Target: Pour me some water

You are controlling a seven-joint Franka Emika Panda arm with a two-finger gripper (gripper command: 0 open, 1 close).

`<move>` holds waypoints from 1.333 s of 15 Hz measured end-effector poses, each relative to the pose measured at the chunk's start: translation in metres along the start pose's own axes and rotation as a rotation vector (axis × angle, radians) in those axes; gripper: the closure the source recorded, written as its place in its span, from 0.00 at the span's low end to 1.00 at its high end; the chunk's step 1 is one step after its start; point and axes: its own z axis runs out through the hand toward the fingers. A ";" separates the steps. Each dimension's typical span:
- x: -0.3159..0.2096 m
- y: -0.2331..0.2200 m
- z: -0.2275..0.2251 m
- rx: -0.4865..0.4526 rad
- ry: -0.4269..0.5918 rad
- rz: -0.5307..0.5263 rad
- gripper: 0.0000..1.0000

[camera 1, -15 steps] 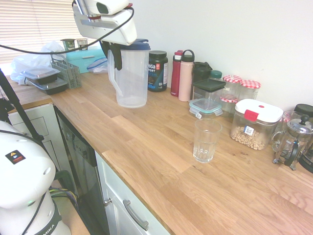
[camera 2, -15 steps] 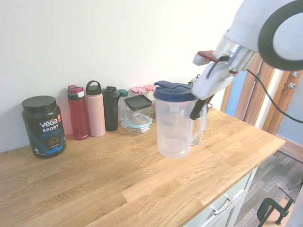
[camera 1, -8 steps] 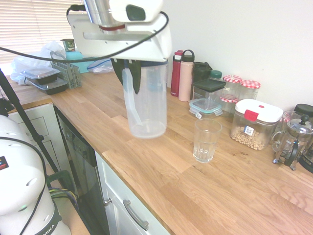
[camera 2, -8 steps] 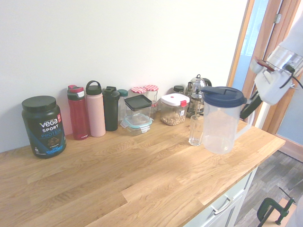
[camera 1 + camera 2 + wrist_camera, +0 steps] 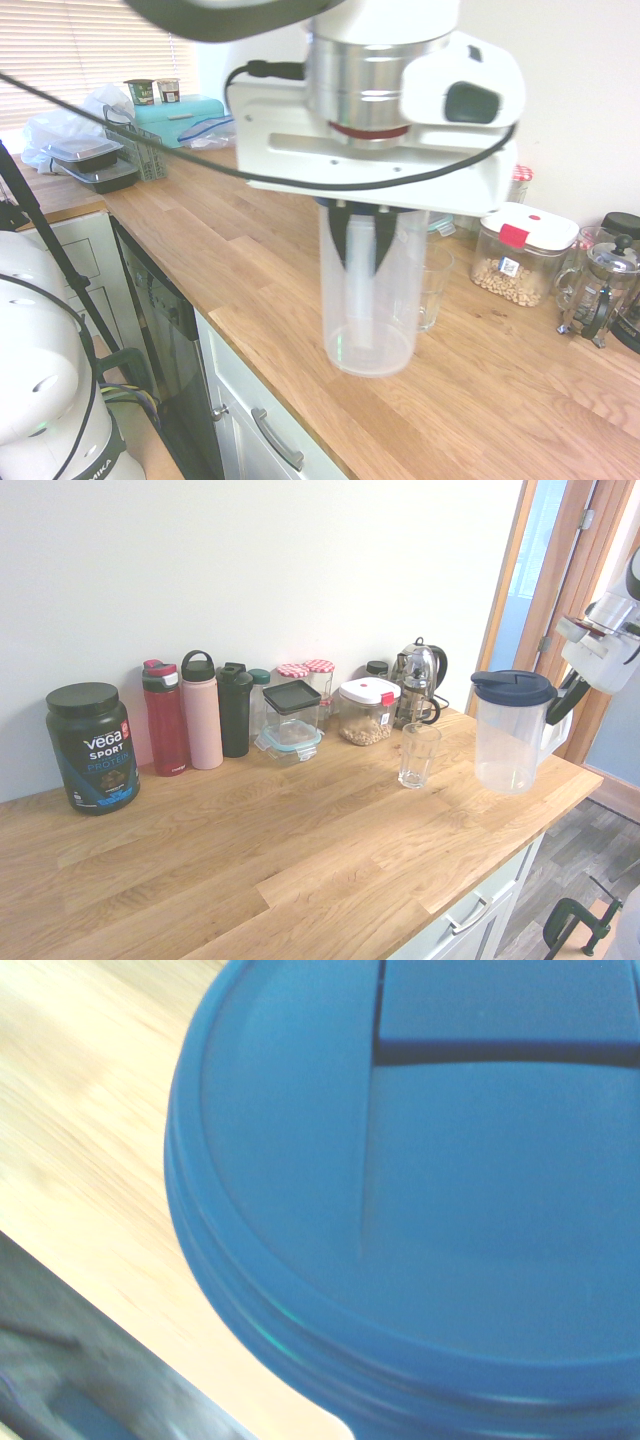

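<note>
Clear plastic jug (image 5: 508, 740) with blue lid (image 5: 420, 1190) hangs upright above the counter (image 5: 300, 840). Tool (image 5: 362, 235) is clamped on its handle. Glass (image 5: 417, 755) stands nearby.

Vega tub (image 5: 92, 746), red (image 5: 166, 718) & pink bottles (image 5: 202, 711), French press (image 5: 417, 681) by wall, oak worktop (image 5: 250, 850).

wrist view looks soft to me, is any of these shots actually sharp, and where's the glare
The wrist view is blurred: the pitcher's blue lid fills it, with smeared worktop beside. The first exterior view has the arm large and near, hiding much of the pitcher, and a washed-out window blind. The second exterior view is sharpest, evenly lit.
</note>
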 end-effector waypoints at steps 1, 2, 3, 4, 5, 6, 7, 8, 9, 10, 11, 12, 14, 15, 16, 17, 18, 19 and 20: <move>0.012 0.006 0.001 -0.033 -0.022 -0.028 1.00; 0.024 0.012 0.002 -0.079 -0.048 -0.061 1.00; 0.036 0.016 0.001 -0.132 -0.067 -0.086 1.00; 0.050 0.012 -0.002 -0.174 -0.069 -0.102 1.00; 0.065 0.006 -0.005 -0.201 -0.071 -0.115 1.00; 0.079 -0.004 -0.005 -0.224 -0.082 -0.134 1.00; 0.091 -0.013 -0.002 -0.246 -0.097 -0.151 1.00; 0.102 -0.019 0.003 -0.278 -0.118 -0.166 1.00; 0.111 -0.025 0.008 -0.322 -0.145 -0.180 1.00; 0.121 -0.031 0.015 -0.377 -0.175 -0.194 1.00; 0.132 -0.039 0.022 -0.430 -0.199 -0.206 1.00; 0.144 -0.049 0.027 -0.471 -0.216 -0.213 1.00; 0.163 -0.070 0.035 -0.531 -0.244 -0.231 1.00; 0.170 -0.076 0.035 -0.568 -0.261 -0.244 1.00; 0.176 -0.078 0.030 -0.615 -0.275 -0.254 1.00; 0.182 -0.077 0.022 -0.657 -0.289 -0.257 1.00; 0.185 -0.077 0.015 -0.685 -0.297 -0.258 1.00; 0.187 -0.080 0.013 -0.703 -0.303 -0.267 1.00; 0.187 -0.086 0.016 -0.719 -0.314 -0.284 1.00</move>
